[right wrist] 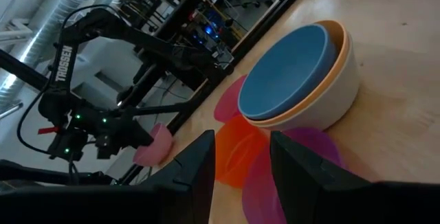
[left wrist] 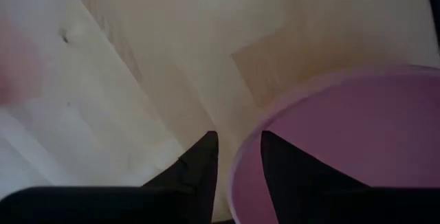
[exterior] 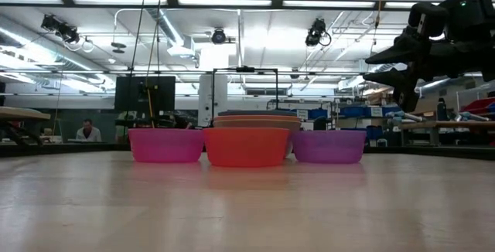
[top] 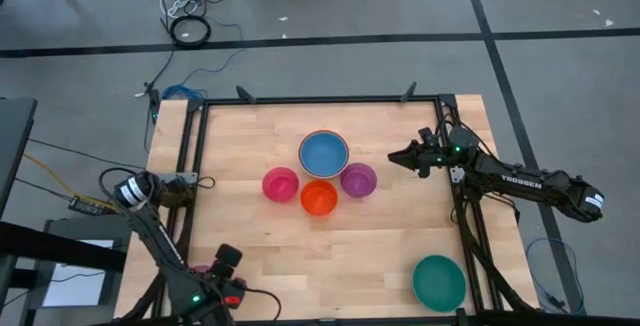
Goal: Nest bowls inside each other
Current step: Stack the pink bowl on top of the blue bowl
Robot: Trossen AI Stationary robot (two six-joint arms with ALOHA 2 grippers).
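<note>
Only the left wrist view shows the left end effector [left wrist: 237,157] part open at the pink bowl [left wrist: 344,148] rim, not yet gripping it; the right end effector [right wrist: 240,157] stands apart, holding nothing.

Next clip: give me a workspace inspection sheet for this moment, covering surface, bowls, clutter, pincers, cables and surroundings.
Surface: wooden table, bare wood inside a black frame.
Job's things: blue bowl nested in orange bowl, which sits in grey-white bowl; magenta bowl, red-orange bowl and purple bowl beside that stack; teal bowl alone near a right-hand corner; light pink bowl at the left arm.
Clutter: nothing seen.
Grippers: left pincer part open at the light pink bowl's rim, not yet gripping it; right pincer open, hovering right of the stack.
Cables: loose cables on the floor beyond the table.
Surroundings: workshop; person seated far off.
</note>
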